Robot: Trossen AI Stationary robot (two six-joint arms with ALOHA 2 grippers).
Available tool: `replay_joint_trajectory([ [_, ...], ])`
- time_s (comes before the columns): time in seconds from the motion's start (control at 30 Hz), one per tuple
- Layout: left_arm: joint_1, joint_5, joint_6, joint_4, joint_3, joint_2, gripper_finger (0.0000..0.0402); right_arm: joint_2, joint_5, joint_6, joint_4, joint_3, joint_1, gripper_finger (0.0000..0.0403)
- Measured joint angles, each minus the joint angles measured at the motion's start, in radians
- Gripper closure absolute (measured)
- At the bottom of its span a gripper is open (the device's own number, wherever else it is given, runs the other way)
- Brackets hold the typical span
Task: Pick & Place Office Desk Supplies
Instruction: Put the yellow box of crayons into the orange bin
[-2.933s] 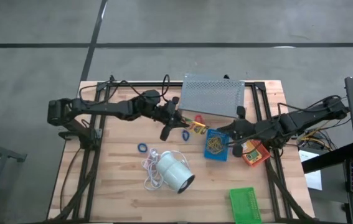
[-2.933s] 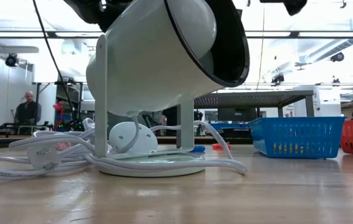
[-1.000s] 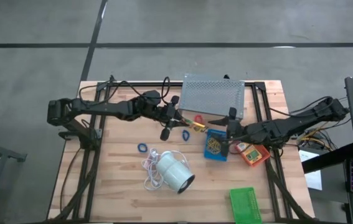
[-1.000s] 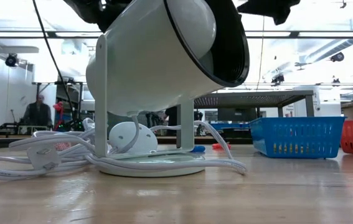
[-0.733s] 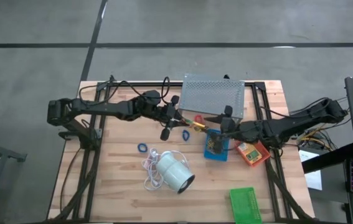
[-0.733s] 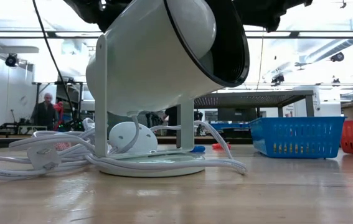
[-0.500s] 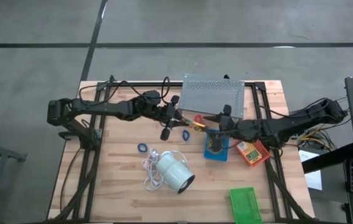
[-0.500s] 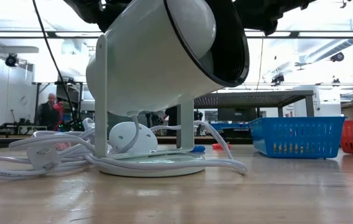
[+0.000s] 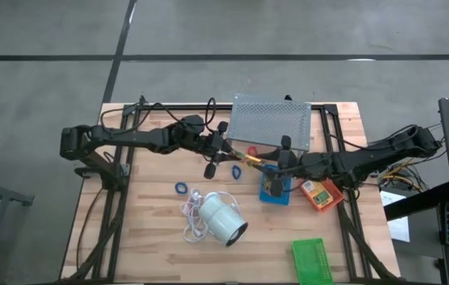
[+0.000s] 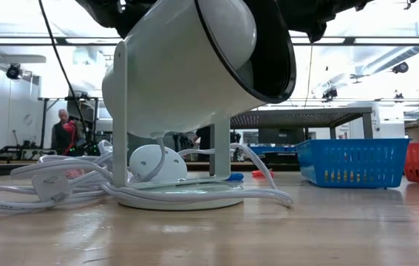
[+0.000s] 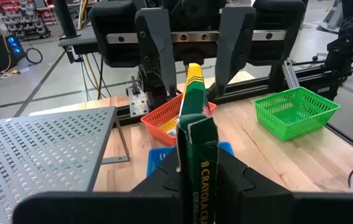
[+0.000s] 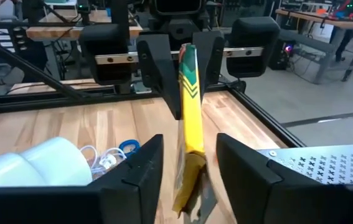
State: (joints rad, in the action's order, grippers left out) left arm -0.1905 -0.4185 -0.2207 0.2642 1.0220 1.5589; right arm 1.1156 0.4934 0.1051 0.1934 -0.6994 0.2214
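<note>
Flat yellow-green printed box [image 11: 197,155] pinched edgewise in left hand [image 11: 196,180].

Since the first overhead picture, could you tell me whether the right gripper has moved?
Yes. The right gripper has moved leftward, from beside the red tray to above the blue tray, meeting the crayon box.

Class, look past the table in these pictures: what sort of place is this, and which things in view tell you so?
Probably a robotics lab or workshop: a concrete floor around the wooden table, ceiling strip lights over further workbenches, and a person standing among equipment in the background.
</note>
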Motion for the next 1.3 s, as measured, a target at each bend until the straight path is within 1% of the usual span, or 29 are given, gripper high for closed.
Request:
replay_joint_trajectory([
  [0.17,0.000,0.000,0.000,0.000,0.000,0.000,0.0349,0.000,0.000,-0.001,-0.001,0.000,0.000,0.0306],
  [0.33,0.000,0.000,0.000,0.000,0.001,0.000,0.0350,0.000,0.003,-0.010,-0.001,0.000,0.000,0.0355],
  [0.47,0.000,-0.001,0.000,0.000,0.001,0.000,0.0352,-0.001,0.003,-0.014,-0.002,0.000,0.000,0.0383],
  [0.67,0.000,-0.001,0.000,0.000,0.001,0.000,0.0352,-0.001,0.003,-0.027,-0.002,0.000,0.000,0.0384],
  [0.8,0.000,-0.001,0.029,-0.012,0.001,0.000,0.0352,-0.001,0.003,-0.027,-0.003,0.000,0.000,0.0384],
  [0.93,0.000,-0.001,0.034,-0.019,0.002,0.000,0.0344,-0.001,0.002,-0.030,-0.003,0.000,0.000,0.0384],
  [1.1,0.000,0.000,0.035,-0.016,0.002,0.000,0.0326,-0.001,0.003,-0.031,-0.003,0.000,0.001,0.0384],
  [1.3,0.000,0.000,0.035,-0.010,0.002,0.000,0.0283,-0.001,0.003,-0.030,-0.003,0.000,0.001,0.0385],
])
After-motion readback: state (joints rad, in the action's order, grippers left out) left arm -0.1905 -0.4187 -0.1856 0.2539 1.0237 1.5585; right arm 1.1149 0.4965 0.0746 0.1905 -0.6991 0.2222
